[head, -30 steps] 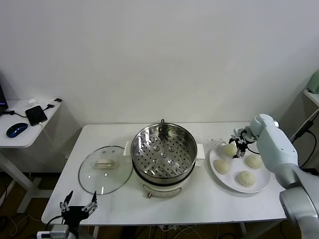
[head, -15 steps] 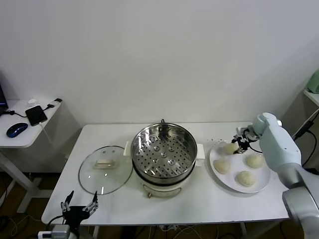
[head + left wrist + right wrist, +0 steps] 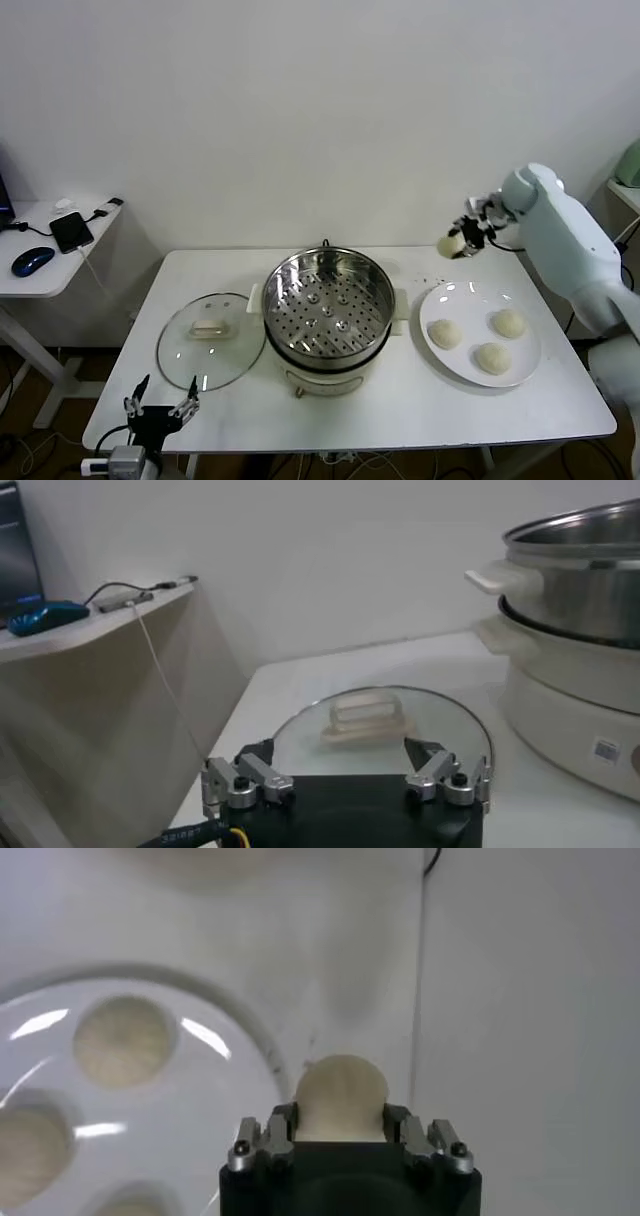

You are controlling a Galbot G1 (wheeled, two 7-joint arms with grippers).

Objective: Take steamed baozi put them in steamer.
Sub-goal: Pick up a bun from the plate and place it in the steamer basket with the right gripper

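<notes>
From the head camera, the right hand point(image 3: 462, 238) is raised above the far right part of the tabletop point(image 3: 380, 410), its fingers clamped on one baozi point(image 3: 450, 246) held clear of the surface. Three more baozi point(image 3: 444, 333) rest on the white plate point(image 3: 452, 298) near the right edge of the tabletop. The steamer point(image 3: 328, 310) sits at the tabletop's middle, its perforated tray bare, with the glass lid point(image 3: 211, 340) lying flat just beside it toward the left edge. What the carry turns on: the steamer's open mouth lies lower than the held bun and toward the left edge from it, and the right hand is much the nearer of the two. The left hand point(image 3: 158, 414) hangs past the near left corner, fingers spread, idle.

The left wrist camera shows the left hand point(image 3: 345, 780) wide apart and holding nothing, with the lid and the steamer's wall beyond it.

The right wrist camera shows the right hand point(image 3: 341, 1133) with the round bun point(image 3: 340, 1095) pinched between its fingers, the plate well below with its remaining buns.
</notes>
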